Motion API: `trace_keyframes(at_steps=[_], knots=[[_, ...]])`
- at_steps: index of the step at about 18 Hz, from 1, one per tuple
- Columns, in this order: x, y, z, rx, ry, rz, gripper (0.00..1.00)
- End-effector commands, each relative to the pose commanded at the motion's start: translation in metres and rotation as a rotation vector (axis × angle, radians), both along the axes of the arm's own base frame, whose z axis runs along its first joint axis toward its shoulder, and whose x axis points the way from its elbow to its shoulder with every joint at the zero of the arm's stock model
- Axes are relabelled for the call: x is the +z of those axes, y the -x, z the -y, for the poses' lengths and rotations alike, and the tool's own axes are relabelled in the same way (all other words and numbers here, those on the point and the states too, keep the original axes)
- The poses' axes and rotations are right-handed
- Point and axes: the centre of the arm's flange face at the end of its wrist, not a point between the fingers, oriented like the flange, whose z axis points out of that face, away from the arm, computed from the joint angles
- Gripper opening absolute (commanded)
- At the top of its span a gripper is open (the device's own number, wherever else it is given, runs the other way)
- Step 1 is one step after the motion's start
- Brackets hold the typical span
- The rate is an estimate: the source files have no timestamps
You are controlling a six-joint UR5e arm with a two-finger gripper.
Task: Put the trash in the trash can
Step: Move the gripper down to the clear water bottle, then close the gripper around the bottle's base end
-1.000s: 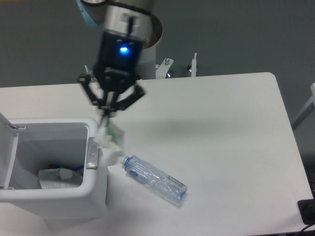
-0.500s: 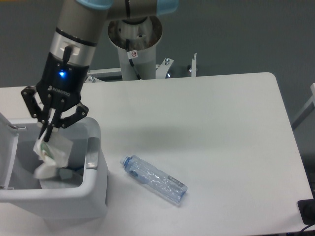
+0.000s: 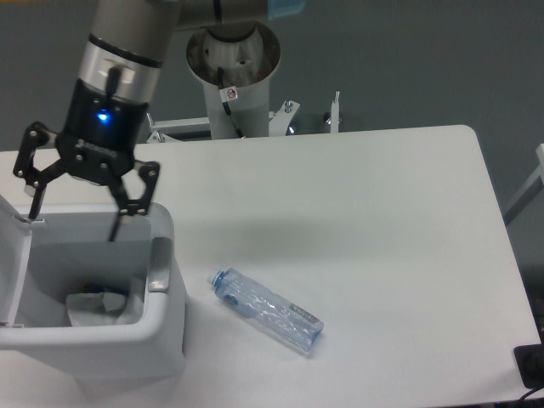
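1. Two pieces of trash show: the paper wad [image 3: 98,306] lies low inside the trash can [image 3: 161,340], white and crumpled, against the near inner wall; the bottle [image 3: 266,310] lies on its side on the table [image 3: 374,221], just right of the can but apart from it, its pale cap pointing toward the can and its base toward the table's front edge.
2. One hand [image 3: 75,221] hangs above the can's open mouth with its fingers spread wide and nothing between them; the left fingertip sits over the can's left rim beside the raised lid [image 3: 10,263], the right fingertip over the opening near the back rim.
3. Can's place: at the table's front left corner, its front wall close to the near edge; the grey latch [image 3: 159,268] sits on the right rim, facing the bottle.
4. Open room: broad bare surface runs from the bottle rightward to the rounded far right corner and back toward the arm's base [image 3: 234,76]; a faint shadow lies on the table behind the bottle.
5. Right edge: a dark object [image 3: 531,365] shows at the lower right corner, too cut off to identify.
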Motion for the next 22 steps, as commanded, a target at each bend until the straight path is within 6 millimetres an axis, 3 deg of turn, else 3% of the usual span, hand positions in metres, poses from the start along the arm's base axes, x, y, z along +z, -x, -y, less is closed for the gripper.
trace_keyframes(at_steps=[3, 5, 9, 13, 17, 22], knots=[[-0.019, 0.058, 0.012, 0.193, 0.030, 0.114, 1.00], [-0.053, 0.094, 0.015, 0.285, 0.111, 0.107, 1.00], [-0.130, 0.131, 0.000, 0.369, 0.276, 0.090, 1.00], [-0.201, 0.153, -0.010, 0.401, 0.407, 0.098, 1.00], [-0.255, 0.166, -0.012, 0.429, 0.519, 0.082, 1.00], [-0.296, 0.177, -0.015, 0.460, 0.599, 0.073, 1.00]])
